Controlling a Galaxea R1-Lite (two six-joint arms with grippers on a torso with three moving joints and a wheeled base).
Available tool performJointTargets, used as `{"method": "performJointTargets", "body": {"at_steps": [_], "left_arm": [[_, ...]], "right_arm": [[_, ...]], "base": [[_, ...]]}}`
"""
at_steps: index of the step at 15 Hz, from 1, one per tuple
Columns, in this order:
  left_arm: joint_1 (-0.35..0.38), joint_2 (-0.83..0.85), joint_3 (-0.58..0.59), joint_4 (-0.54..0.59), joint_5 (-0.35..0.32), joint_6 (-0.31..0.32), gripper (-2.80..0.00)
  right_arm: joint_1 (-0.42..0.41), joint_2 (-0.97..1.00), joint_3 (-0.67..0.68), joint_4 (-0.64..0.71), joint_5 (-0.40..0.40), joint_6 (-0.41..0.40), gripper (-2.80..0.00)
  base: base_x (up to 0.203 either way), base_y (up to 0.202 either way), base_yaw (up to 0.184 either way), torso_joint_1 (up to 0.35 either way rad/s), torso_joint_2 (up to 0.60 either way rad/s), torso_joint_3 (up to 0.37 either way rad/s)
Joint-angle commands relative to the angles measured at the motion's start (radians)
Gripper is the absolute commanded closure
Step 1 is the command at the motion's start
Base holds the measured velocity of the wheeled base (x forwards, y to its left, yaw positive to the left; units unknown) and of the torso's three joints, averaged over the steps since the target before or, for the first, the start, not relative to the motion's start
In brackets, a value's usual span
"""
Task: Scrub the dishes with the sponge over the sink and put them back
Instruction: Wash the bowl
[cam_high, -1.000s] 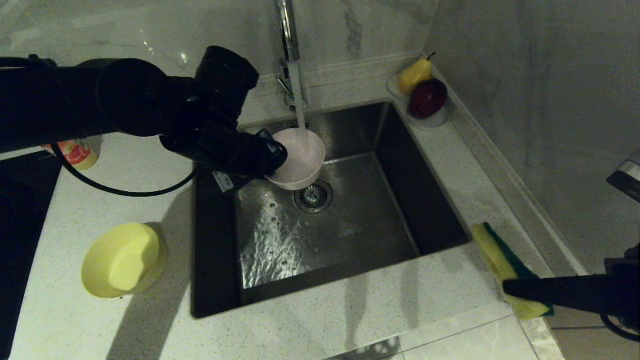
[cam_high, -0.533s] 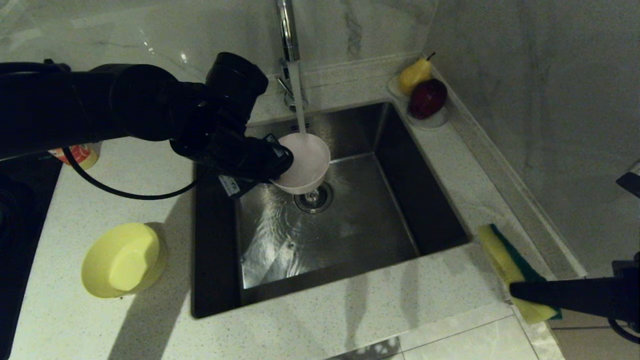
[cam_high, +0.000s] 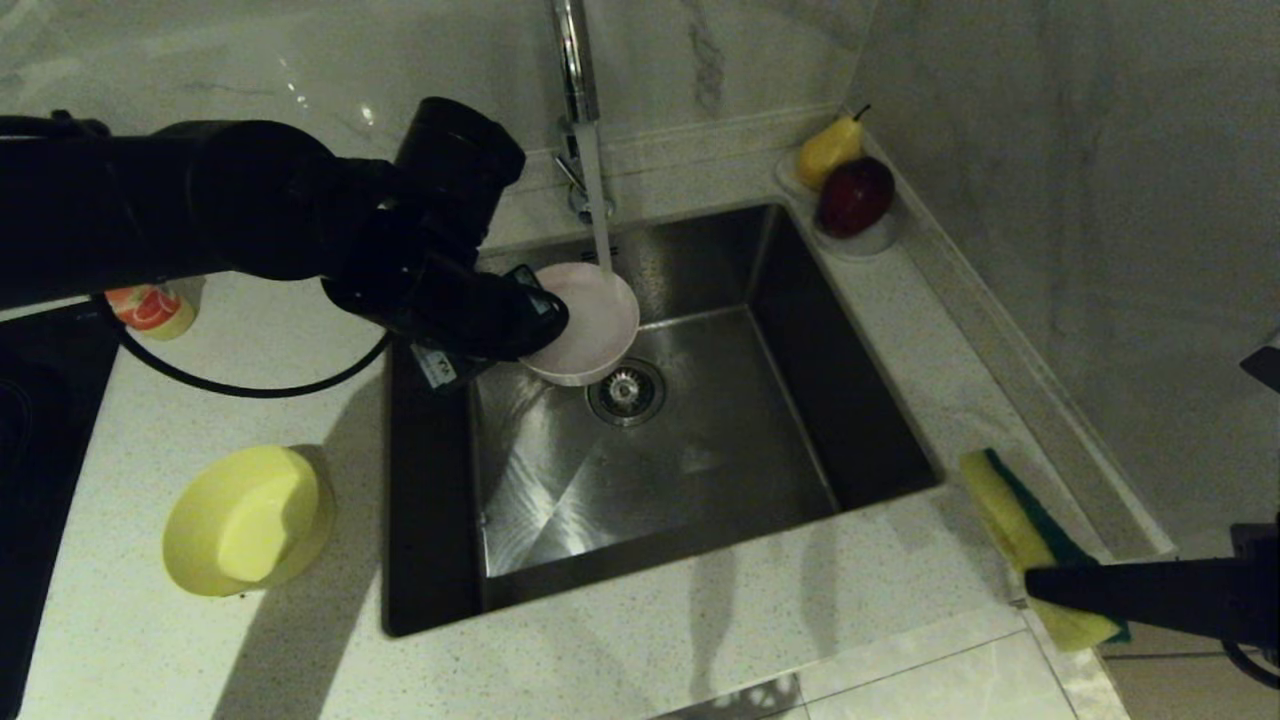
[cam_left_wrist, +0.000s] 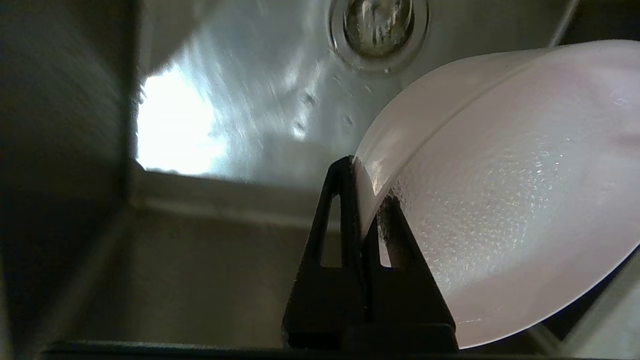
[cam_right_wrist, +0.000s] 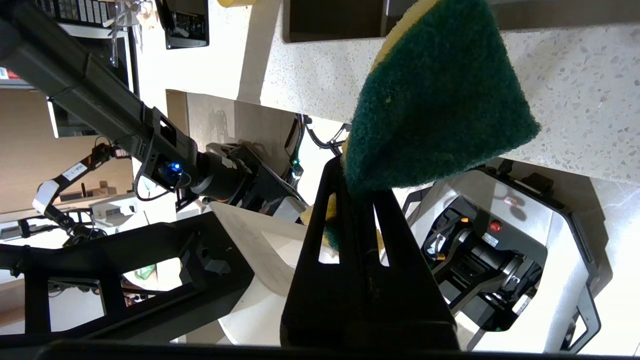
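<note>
Fingers of the left gripper (cam_high: 535, 315) pinch the pink bowl (cam_high: 585, 322) by its rim over the sink (cam_high: 850, 420), under the tap's stream (cam_high: 598, 215); rinsing seems in hand; the yellow bowl (cam_high: 247, 520) waits on the surface (cam_high: 200, 660); against a second ago the bowl is tipped flatter and the basin's ripples have calmed; left wrist view: rim clamped, wet inside; right wrist view: right gripper (cam_right_wrist: 357, 200) nips the sponge (cam_right_wrist: 435, 100) beyond the surface's edge; next, bring sponge to bowl.

Speckled countertop (cam_high: 700, 640) with yellow bowl (cam_high: 247, 518), fruit saucer (cam_high: 868, 240), cup (cam_high: 152, 308).
</note>
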Motion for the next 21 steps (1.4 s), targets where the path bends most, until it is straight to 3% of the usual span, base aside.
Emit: {"method": "performJointTargets", "body": {"at_steps": [1, 4, 9, 15, 17, 21], "left_arm": [[0.005, -0.059, 0.018, -0.045, 0.033, 0.041, 0.00], [0.016, -0.128, 0.093, -0.187, 0.076, 0.191, 0.00], [0.017, -0.256, 0.324, -0.546, 0.126, 0.448, 0.00], [0.030, -0.339, 0.716, -1.191, 0.122, 0.794, 0.00], [0.040, -0.351, 0.778, -1.322, 0.115, 0.857, 0.00], [0.058, -0.410, 0.823, -1.430, 0.082, 0.934, 0.00]], "right_arm": [[-0.001, 0.000, -0.009, 0.002, 0.003, 0.002, 0.00], [0.001, 0.012, -0.009, -0.002, 0.003, -0.011, 0.00], [0.000, 0.030, 0.001, -0.005, 0.003, -0.038, 0.00], [0.001, 0.023, 0.018, -0.006, 0.007, -0.039, 0.00], [0.000, 0.026, 0.023, -0.006, 0.009, -0.039, 0.00], [0.001, 0.036, 0.023, -0.008, 0.012, -0.039, 0.00]], "base": [[0.000, 0.000, 0.000, 0.000, 0.00, 0.000], [0.000, 0.000, 0.000, 0.000, 0.00, 0.000], [0.000, 0.000, 0.000, 0.000, 0.00, 0.000], [0.000, 0.000, 0.000, 0.000, 0.00, 0.000], [0.000, 0.000, 0.000, 0.000, 0.00, 0.000], [0.000, 0.000, 0.000, 0.000, 0.00, 0.000]]}}
